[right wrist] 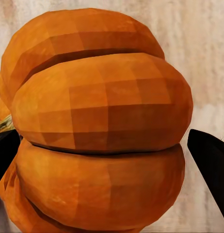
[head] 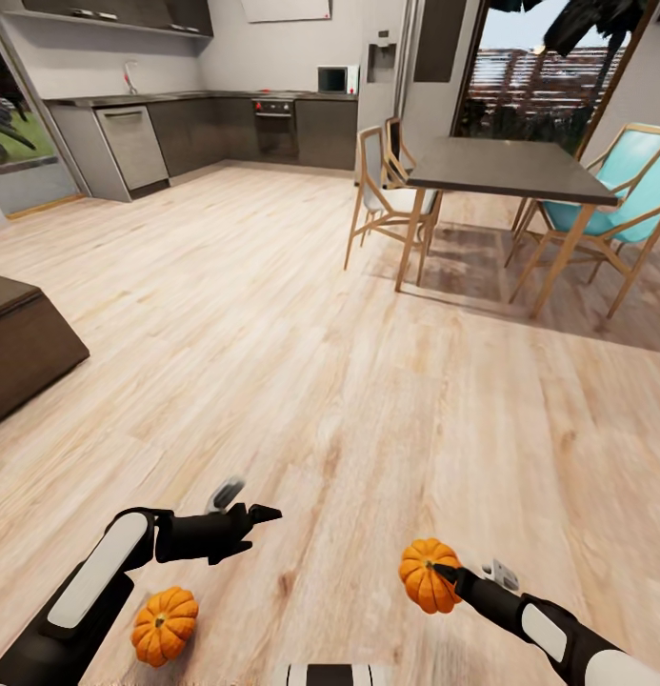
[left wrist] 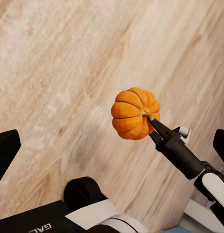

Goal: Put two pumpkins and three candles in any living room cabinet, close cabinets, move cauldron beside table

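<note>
My right gripper (head: 442, 574) is shut on a ribbed orange pumpkin (head: 426, 575), holding it above the wooden floor at the lower right. In the right wrist view that pumpkin (right wrist: 100, 126) sits between the two dark fingers (right wrist: 209, 167). The left wrist view shows it (left wrist: 134, 114) by its stem end on the right gripper's tip. A second pumpkin (head: 165, 624) lies on the floor beneath my left forearm. My left gripper (head: 258, 519) hangs above and to the right of it, open, nothing between its fingers (left wrist: 5, 153).
A tall dark dining table (head: 506, 167) with wooden chairs (head: 382, 200) and teal chairs (head: 630, 191) stands at the back right. A dark brown upholstered block (head: 20, 343) sits at the left. Grey kitchen units (head: 225, 129) line the far wall. Wide wooden floor (head: 301, 324) lies between.
</note>
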Controlling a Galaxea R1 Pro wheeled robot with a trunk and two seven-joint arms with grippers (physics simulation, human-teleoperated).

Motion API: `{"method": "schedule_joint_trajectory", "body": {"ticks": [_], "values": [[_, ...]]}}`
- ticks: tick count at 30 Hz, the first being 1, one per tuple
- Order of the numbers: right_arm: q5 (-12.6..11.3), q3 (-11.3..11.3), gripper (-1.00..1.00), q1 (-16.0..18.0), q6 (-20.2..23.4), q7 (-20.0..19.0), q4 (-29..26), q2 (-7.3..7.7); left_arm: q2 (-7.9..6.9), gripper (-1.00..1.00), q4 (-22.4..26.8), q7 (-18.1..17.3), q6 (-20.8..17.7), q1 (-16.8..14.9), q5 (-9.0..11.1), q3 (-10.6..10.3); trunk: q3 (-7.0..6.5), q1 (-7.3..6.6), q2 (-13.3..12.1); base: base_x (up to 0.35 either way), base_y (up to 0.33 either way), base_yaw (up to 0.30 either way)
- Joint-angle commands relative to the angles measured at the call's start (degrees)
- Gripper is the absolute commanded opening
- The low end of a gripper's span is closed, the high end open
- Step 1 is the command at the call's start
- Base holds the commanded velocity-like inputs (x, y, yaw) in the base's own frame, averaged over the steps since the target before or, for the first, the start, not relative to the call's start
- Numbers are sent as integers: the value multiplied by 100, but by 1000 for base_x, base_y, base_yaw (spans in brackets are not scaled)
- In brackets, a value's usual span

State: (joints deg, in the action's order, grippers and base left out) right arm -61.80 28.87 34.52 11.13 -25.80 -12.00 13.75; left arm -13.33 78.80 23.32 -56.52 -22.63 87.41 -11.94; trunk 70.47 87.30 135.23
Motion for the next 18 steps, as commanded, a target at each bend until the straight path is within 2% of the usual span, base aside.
{"method": "schedule_joint_trajectory", "body": {"ticks": [1,9,15,18], "values": [[-52,14,-100,2,30,-13,-4,5,-3,100,4,58,0,-4,57,-11,-5,-24,-40,0,0,159],[-52,14,-100,2,22,-59,-4,5,-3,100,-7,58,0,-4,57,-19,-82,-199,-361,0,0,159],[-52,19,-100,2,13,-78,-4,6,-3,100,-14,58,0,-4,57,-16,-181,-331,-601,0,0,32],[-52,16,-100,2,12,-69,-4,5,-4,100,-14,58,0,-4,57,-5,-237,-397,-722,0,0,149]]}}
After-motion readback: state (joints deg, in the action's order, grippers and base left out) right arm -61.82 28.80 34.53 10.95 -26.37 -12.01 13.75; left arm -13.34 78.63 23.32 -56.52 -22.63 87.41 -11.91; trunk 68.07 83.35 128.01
